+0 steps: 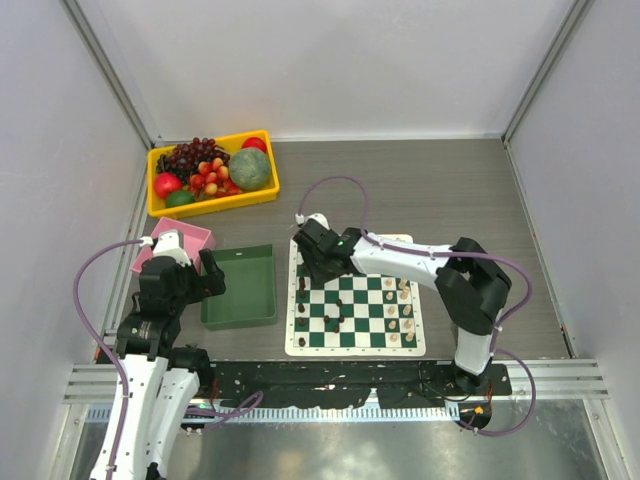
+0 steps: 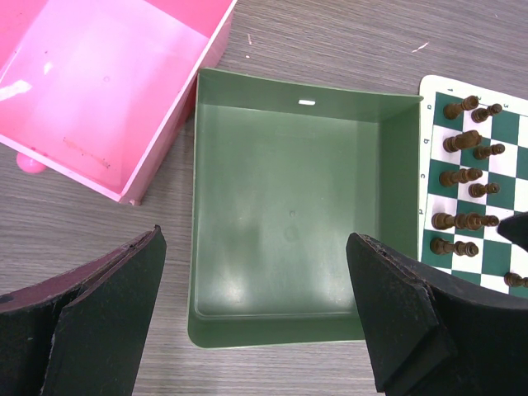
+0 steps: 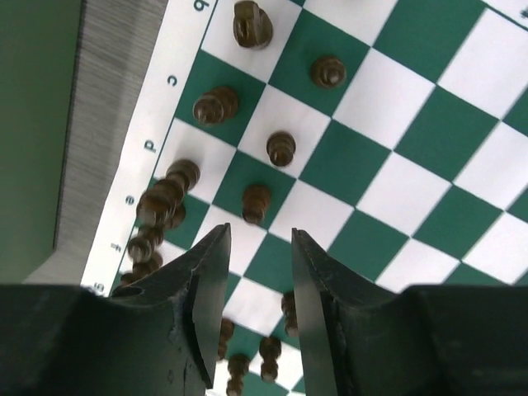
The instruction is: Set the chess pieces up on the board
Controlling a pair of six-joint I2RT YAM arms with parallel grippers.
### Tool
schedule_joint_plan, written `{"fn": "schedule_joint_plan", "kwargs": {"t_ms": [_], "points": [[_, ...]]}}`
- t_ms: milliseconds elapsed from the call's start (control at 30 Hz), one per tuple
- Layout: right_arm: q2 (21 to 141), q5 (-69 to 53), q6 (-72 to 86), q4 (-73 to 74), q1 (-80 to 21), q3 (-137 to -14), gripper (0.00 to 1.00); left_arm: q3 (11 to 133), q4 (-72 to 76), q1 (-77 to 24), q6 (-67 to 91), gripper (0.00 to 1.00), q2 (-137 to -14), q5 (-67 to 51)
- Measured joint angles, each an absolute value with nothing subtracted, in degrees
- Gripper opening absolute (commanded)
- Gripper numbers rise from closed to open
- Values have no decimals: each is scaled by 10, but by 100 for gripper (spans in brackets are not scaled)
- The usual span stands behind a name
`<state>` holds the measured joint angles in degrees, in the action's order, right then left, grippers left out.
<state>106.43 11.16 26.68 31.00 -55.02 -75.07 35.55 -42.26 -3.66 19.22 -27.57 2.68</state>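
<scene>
The board (image 1: 360, 300) lies right of centre, green and white checks with a white border. Dark chess pieces (image 1: 303, 292) stand along its left side and cream pieces (image 1: 404, 306) along its right. My right gripper (image 1: 312, 270) hovers over the board's far left part. In the right wrist view it (image 3: 260, 233) is open by a narrow gap and empty, above dark pieces (image 3: 256, 202) on the board (image 3: 396, 124). My left gripper (image 1: 210, 278) is wide open and empty (image 2: 256, 289) over the left edge of the green tray. Dark pieces (image 2: 462, 140) show at the right there.
A plain green tray (image 1: 242, 287) (image 2: 289, 214) sits left of the board, and a pink tray (image 1: 185, 240) (image 2: 107, 82) lies beyond it to the left. A yellow bin (image 1: 160, 205) of fruit stands at the back left.
</scene>
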Motion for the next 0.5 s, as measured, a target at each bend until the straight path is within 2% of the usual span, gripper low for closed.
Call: {"fn": "schedule_joint_plan", "kwargs": {"t_ms": [267,500], "points": [[964,114,279,314,-550,-682,45,356,-423,-37,192,99,-276,27],[956,103,296,322,-551,-628,45,356,-423,-37,192,99,-276,27]]}}
